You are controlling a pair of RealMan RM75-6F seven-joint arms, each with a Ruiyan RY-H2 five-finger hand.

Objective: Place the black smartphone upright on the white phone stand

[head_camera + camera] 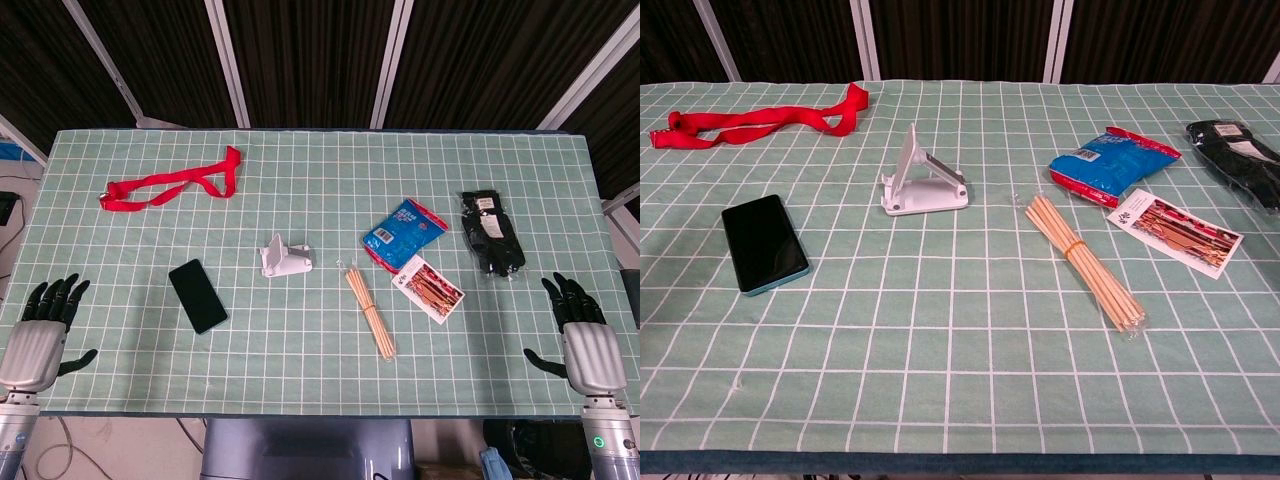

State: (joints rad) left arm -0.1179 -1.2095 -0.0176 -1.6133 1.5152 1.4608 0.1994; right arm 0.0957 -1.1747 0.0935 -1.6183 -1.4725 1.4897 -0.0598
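Waiting at the counter's (300, 390) near corners, left hand (40, 330) and right hand (585, 335) hang empty, fingers spread — nothing started — phone (197, 295) lies flat beside the stand (284, 260), needing a grasp first.

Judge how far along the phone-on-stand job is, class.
Nothing looks done: the black smartphone lies flat on the green checked tablecloth, apart from the white folding phone stand. Nothing is in hand: the left hand and right hand hover open at the table edges. Grasping, lifting and placing remain.
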